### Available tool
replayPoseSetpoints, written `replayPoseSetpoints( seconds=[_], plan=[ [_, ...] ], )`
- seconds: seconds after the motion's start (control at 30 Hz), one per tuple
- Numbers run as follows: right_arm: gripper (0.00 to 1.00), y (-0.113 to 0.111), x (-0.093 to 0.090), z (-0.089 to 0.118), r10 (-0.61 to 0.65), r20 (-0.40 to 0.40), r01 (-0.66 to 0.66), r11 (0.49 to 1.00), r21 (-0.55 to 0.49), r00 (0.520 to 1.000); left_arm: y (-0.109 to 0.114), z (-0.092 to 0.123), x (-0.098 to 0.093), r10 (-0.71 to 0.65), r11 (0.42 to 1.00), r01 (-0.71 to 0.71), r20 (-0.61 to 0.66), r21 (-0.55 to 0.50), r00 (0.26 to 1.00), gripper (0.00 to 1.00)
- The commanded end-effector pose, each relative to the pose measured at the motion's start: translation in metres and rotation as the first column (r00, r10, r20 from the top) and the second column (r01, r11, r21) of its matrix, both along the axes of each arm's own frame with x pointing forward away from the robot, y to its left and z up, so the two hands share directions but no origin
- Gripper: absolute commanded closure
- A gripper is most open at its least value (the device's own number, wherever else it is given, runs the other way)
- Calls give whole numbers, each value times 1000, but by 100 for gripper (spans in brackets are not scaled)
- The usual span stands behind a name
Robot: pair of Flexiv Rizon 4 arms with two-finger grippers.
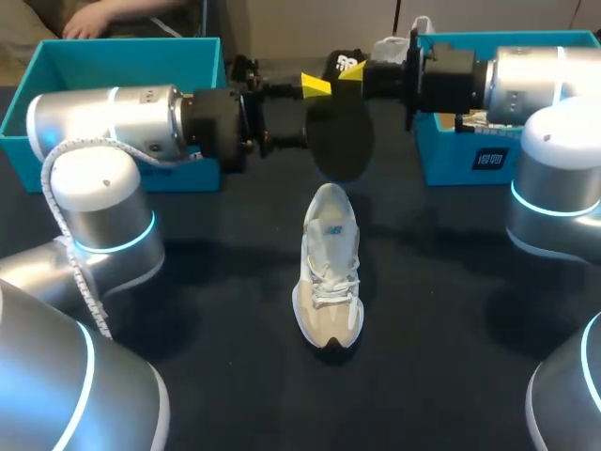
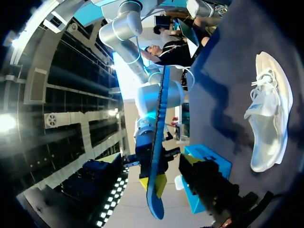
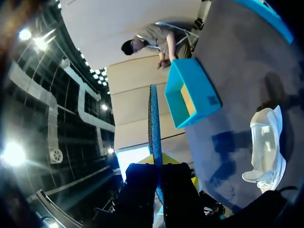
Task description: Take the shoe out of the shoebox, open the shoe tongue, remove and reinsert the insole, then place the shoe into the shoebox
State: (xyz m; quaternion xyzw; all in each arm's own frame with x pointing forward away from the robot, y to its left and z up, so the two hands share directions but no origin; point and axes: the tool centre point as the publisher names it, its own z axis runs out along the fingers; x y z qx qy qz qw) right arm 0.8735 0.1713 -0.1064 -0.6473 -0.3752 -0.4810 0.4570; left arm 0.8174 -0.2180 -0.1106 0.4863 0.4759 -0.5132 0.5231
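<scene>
Shoe: white and beige trainer, upright on its sole on the dark bench, about mid-bench. Toe toward the robot's side, heel toward the far edge. Laces loose over the instep. It sits outside both boxes and well apart from them.

Insole: dark oval, held in the air above the far part of the bench, beyond the shoe's heel and not touching it. From the head view its flat face shows. Both wrist views see it edge-on as a thin blue strip.

Right tool: comes in from the right and pinches the insole. In its own wrist view the two dark fingers press the strip from either side. The left wrist view shows the same yellow-tipped tool clamped on the strip's lower part.

Left tool: comes in from the left, just beside the insole and facing the right tool. Its fingers are spread apart.

Left teal box: far left, open top, behind the left arm.

Right teal box: far right, partly behind the right arm.
</scene>
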Motion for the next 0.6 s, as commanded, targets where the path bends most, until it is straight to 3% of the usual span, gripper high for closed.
replayPoseSetpoints(
  seconds=[0.03, 0.13, 0.37, 0.4, 0.43, 0.57, 0.6],
  plan=[
    [100, 8, 3, -1, -1, -1, 1, 1000, -2, 1000, -9, -2, 1, -4, 1000, 4, 2, 3, 1000, 52],
    [100, 9, 3, -2, 0, 0, 0, 1000, 0, 1000, -10, -6, 2, -6, 1000, 6, -1, 10, 1000, 56],
    [100, 10, 1, -3, 3, 0, -3, 1000, 6, 1000, -11, -12, 4, 5, 1000, -4, -5, 23, 1000, 80],
    [100, 10, 1, -4, 5, -2, -5, 1000, 7, 1000, -12, -13, 5, 6, 1000, -5, -5, 24, 1000, 95],
    [100, 10, 1, -4, 5, -2, -5, 1000, 7, 1000, -12, -13, 5, 6, 1000, -6, -6, 25, 1000, 100],
    [100, 10, -1, -5, -8, 8, 7, 1000, 13, 1000, -11, -14, 4, 6, 1000, -5, -18, 21, 1000, 100],
    [72, 9, -2, -6, -8, 8, 8, 1000, 13, 1000, -10, -13, 3, 5, 1000, -5, -19, 20, 1000, 100]
  ],
)
